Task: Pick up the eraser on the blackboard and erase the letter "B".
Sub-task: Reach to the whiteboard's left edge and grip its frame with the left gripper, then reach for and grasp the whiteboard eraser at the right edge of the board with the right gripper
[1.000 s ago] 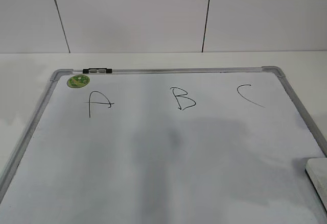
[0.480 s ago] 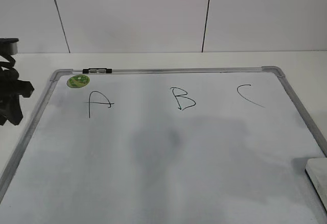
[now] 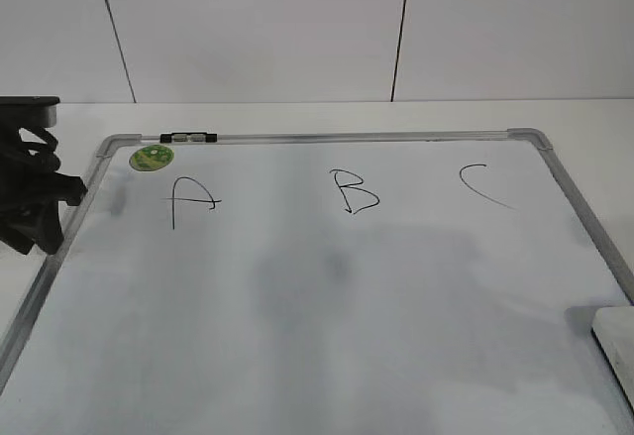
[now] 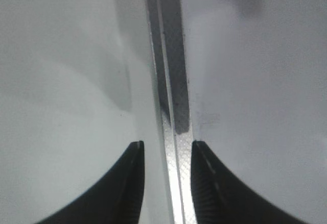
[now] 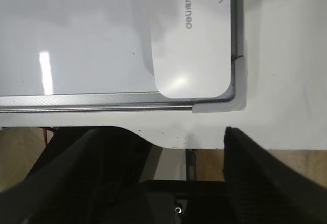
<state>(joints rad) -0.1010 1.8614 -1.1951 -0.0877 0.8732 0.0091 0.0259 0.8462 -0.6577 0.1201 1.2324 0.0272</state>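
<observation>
The blackboard (image 3: 327, 356) is a white board in a silver frame that lies flat on the table. On it are a black "A" (image 3: 191, 200), the letter "B" (image 3: 354, 191) in the middle, a "C" (image 3: 482, 185) and a green sticker (image 3: 151, 158). The white eraser (image 3: 616, 344) lies on the board's near right corner. It also shows in the right wrist view (image 5: 191, 35), tight against the frame. My right gripper (image 5: 171, 142) is open and empty, back over the table's edge, short of the eraser. My left gripper (image 4: 167, 147) is open, its fingers astride the board's left frame (image 4: 171, 81). It shows at the far left of the exterior view (image 3: 38, 222).
A black and grey clip (image 3: 188, 138) sits on the board's far frame. A white panelled wall (image 3: 297, 29) stands behind the white table (image 3: 297, 116). The table's front edge and the floor below show in the right wrist view (image 5: 204, 157).
My left arm has come into the exterior view from the left and moved right, up to the board's left frame. The eraser and the letters have not moved.
</observation>
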